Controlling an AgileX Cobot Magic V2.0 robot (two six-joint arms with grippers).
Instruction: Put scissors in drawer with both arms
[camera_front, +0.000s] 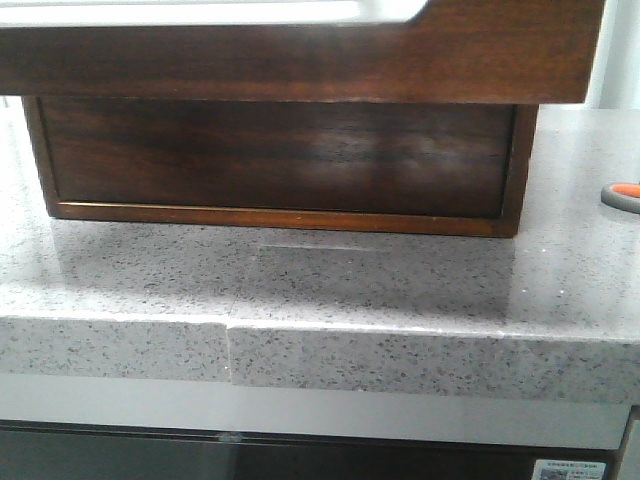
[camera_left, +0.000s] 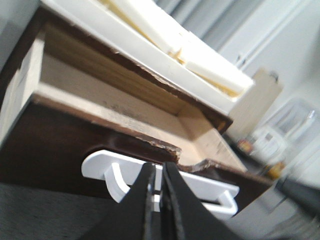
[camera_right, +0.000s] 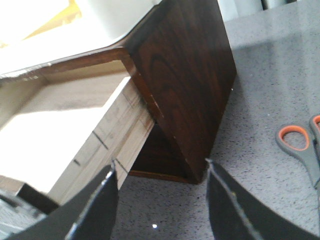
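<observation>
Right gripper (camera_right: 160, 200) spread wide: swing toward three o'clock, straddle scissors (camera_right: 300, 147); left gripper (camera_left: 157, 200) pinched together at the drawer (camera_left: 125, 115)

No text can be read anywhere. A small white sticker (camera_front: 570, 469) sits on the dark panel below the bench (camera_front: 320, 300) in the front view, bearing tiny dark print and a code-like square, all too small to make out.
</observation>
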